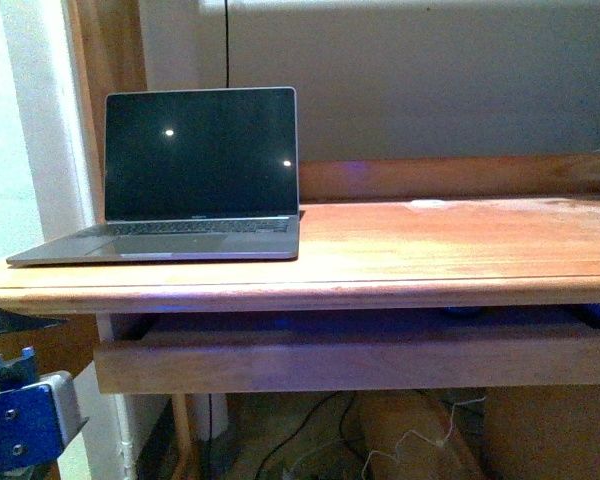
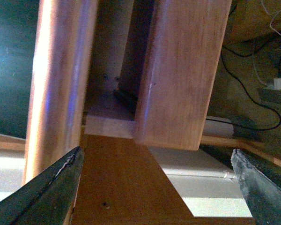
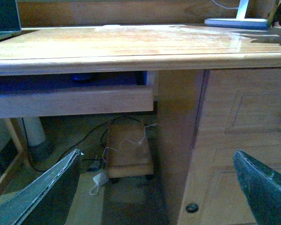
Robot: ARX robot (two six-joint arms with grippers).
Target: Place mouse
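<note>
Mouse [image 3: 83, 77] - dim dark oval - sits in pull-out tray [image 3: 70, 101] under bench [image 3: 131, 47]; probably why your arms hang low. Left jaws, right jaws both spread, empty. Laptop [image 1: 200, 175] takes bench left - right side suits placing.

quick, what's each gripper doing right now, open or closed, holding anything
left gripper: open, nothing between its fingers.
right gripper: open, nothing between its fingers.
</note>
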